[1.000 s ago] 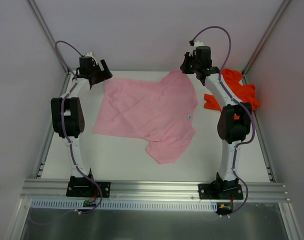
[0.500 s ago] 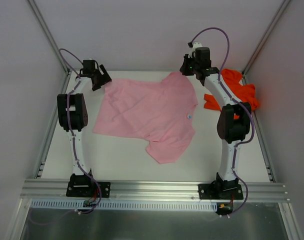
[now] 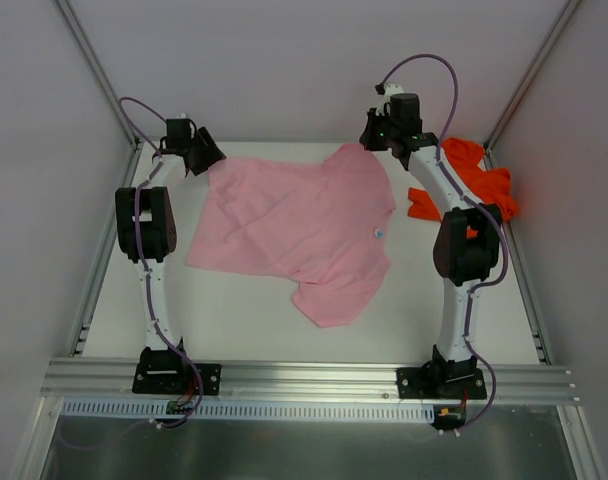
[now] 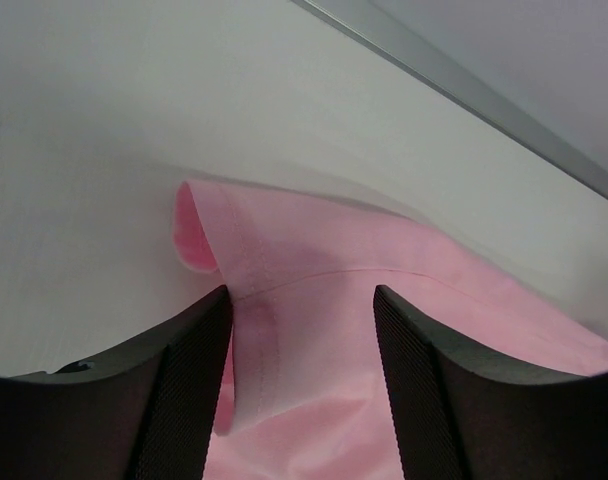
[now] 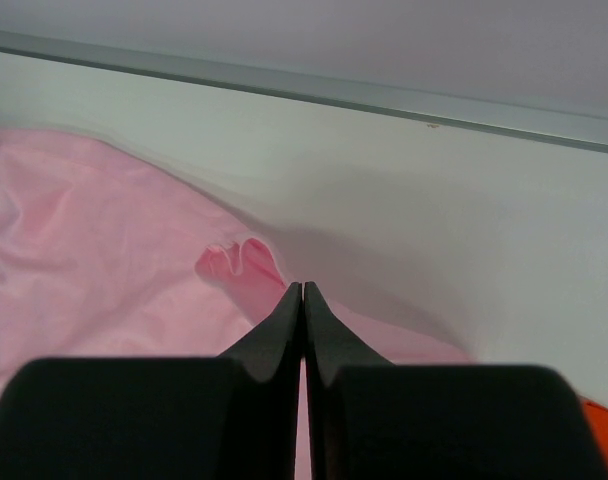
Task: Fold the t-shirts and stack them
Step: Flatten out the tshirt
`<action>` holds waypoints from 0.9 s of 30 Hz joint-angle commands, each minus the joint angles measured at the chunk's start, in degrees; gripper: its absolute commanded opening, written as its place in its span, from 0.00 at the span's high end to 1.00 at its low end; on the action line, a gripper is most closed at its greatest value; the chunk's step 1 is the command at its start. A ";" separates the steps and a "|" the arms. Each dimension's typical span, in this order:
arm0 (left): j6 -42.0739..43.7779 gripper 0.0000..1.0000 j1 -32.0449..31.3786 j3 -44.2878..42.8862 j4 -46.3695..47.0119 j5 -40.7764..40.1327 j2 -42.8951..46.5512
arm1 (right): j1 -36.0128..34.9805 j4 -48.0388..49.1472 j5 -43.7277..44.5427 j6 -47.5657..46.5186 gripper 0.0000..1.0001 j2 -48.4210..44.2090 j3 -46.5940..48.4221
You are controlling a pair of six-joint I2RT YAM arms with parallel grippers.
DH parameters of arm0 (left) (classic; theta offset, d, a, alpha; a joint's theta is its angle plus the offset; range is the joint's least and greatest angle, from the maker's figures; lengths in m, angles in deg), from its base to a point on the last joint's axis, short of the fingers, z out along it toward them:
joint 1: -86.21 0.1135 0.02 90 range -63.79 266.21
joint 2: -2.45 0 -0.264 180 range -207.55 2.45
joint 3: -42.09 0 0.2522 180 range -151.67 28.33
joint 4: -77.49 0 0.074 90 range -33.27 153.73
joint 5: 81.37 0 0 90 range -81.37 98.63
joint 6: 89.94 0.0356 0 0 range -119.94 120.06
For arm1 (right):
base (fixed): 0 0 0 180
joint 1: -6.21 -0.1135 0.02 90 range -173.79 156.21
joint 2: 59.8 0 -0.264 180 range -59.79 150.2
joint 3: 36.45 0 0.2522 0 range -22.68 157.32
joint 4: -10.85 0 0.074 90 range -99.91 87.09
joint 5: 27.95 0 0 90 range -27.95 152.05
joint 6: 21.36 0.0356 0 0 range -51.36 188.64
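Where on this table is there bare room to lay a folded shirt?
Bare table runs along the near side, between the pink t-shirt and the front rail. A smaller patch lies right of the right arm, nearer than the orange t-shirt. The far edge is crowded: left hand and right hand at the pink shirt's corners.

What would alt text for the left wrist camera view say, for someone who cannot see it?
Two dark fingers stand apart on either side of the hemmed corner of a pink t-shirt lying on a white table. A grey metal rail crosses the upper right corner.
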 commanded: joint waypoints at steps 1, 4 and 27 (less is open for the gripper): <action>-0.89 0.44 0.44 -3.00 2.72 1.72 -0.89 | -0.31 0.21 -0.75 -0.93 0.99 0.92 2.95; -1.24 0.59 0.44 -3.87 2.81 1.89 -1.68 | -0.22 0.03 -0.75 -1.19 0.99 1.09 3.21; 15.62 1.00 0.44 4.19 10.97 17.09 32.99 | -0.13 2.05 1.01 -6.55 0.99 -21.21 7.80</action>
